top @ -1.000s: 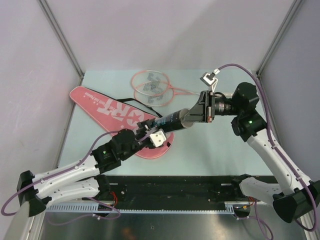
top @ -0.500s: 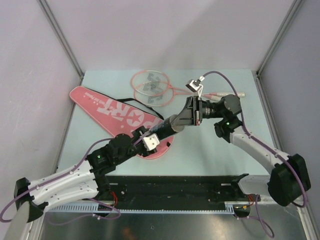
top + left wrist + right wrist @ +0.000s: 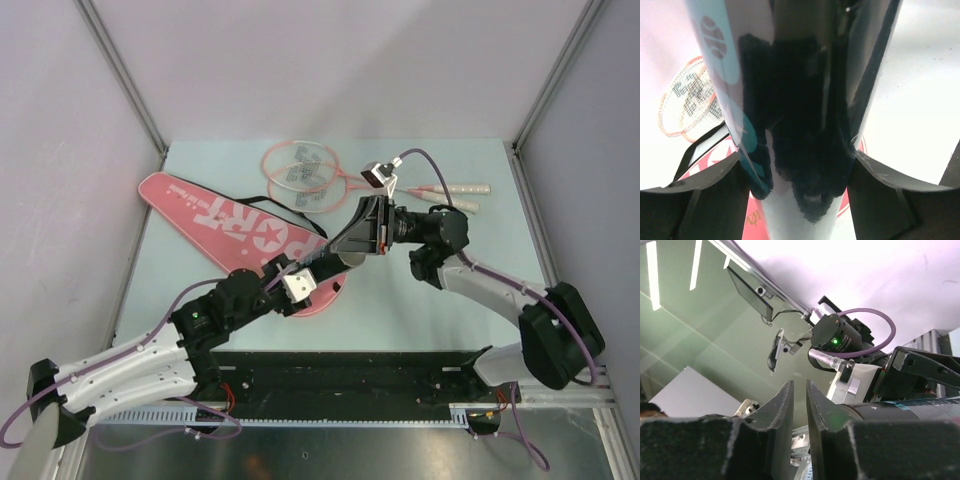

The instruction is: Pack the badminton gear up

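Note:
My left gripper [image 3: 303, 279] is shut on the dark cylindrical tube [image 3: 337, 261] and holds it tilted above the pink racket-shaped bag [image 3: 230, 224]. In the left wrist view the tube [image 3: 800, 100] fills the gap between my left gripper's [image 3: 805, 167] fingers, with the bag [image 3: 754, 216] below. My right gripper [image 3: 345, 243] lies alongside the tube's upper end. In the right wrist view my right gripper [image 3: 800, 390] has its jaws nearly together and empty, with the tube [image 3: 920, 409] beside them. Two pink-framed rackets [image 3: 300, 172] lie at the back. No shuttlecocks show.
The racket handles [image 3: 455, 190] reach right behind the right arm. The bag's black strap [image 3: 285, 200] lies between bag and rackets. Grey walls and metal posts close in the table [image 3: 420, 300] on three sides. The left arm [image 3: 836, 337] faces the right wrist camera.
My right gripper has swung left and toward the left arm, coming alongside the tube. The left gripper has drawn back slightly with the tube still held.

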Controlling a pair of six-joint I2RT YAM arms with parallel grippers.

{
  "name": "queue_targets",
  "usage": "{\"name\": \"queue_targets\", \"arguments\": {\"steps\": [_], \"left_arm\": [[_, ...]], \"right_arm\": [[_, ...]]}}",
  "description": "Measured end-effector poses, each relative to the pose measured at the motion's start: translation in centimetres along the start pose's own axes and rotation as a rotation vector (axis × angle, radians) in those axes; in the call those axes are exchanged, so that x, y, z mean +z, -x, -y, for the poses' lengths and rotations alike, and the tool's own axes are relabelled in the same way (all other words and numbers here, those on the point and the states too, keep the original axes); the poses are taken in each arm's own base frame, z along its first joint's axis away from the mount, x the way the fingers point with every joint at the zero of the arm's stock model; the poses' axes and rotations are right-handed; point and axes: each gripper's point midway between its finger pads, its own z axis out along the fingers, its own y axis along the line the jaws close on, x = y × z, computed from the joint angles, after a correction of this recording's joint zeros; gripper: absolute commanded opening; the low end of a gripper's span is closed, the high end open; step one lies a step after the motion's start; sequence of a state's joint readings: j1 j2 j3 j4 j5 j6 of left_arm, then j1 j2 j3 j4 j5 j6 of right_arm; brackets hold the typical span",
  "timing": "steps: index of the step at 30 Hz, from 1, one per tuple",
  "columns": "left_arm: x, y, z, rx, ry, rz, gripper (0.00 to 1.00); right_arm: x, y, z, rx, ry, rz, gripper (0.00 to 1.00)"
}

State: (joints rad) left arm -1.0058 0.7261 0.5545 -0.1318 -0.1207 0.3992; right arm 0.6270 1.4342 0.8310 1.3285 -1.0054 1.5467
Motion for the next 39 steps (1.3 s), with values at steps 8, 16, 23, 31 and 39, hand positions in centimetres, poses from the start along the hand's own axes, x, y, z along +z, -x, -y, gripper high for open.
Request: {"name": "queue_targets", "arguments": {"steps": [8, 16, 23, 31, 39], "left_arm": [[0.1, 1.1, 0.2, -0.002, -0.01, 0.051, 0.03], [0.5, 3.1, -0.6, -0.009, 0.04, 0.125, 0.03], [0.5, 7.9, -3.6, -0.028, 0.181, 0.264, 0.03], [0.5, 12.1, -7.1, -0.128, 0.308, 0.312, 0.03], [11.2, 19.1, -3.7, -0.481, -0.004, 0.23, 0.0]], "right_arm": [[-1.2, 1.3, -1.4, -0.12, -0.182, 0.016, 0.49], [-2.2, 3.5, -4.1, -0.187, -0.199, 0.061, 0.67], [-7.4, 7.7, -7.8, -0.343, -0.346, 0.222, 0.88], [-12.2, 9.4, -8.6, -0.468, -0.595, 0.376, 1.0], [-22.8, 13.1, -7.0, -0.473, -1.304, 0.715, 1.0]]}}
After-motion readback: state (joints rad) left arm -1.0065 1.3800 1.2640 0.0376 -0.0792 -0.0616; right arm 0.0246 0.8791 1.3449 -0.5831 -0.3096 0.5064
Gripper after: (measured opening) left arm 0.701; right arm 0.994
